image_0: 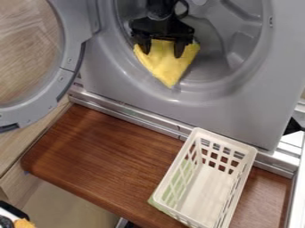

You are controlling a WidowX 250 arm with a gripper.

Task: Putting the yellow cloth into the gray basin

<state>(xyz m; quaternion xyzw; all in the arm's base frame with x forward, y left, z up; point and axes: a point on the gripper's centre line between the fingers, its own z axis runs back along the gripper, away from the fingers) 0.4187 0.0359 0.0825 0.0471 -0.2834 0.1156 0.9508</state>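
**Yellow cloth spread at the mouth of the gray washing-machine drum**

The black gripper (162, 50) is seen near the top of the camera view, pointed downward in front of the gray drum (208, 49). Its jaws are set wide, with yellow fabric seen between the fingertips; whether any fold is pinched cannot be told. The yellow cloth (166, 64) is placed just below the gripper's body, at the drum's opening, and is narrowed to a corner near the lower rim (how much of it is borne by that rim cannot be made out).

At the left, the round door (70, 62) is swung open, and wood grain is seen within its ring. Below the machine's gray front panel (238, 127), a brown wooden board (107, 156) with a rounded corner is laid. On its right-hand part an off-white plastic basket (208, 191) is stood upright, set at a slant, its walls pierced by rows of openings; pale green is glimpsed through its left side. In the bottom left corner, a small orange item (24, 223) is partly cut off by the edge.
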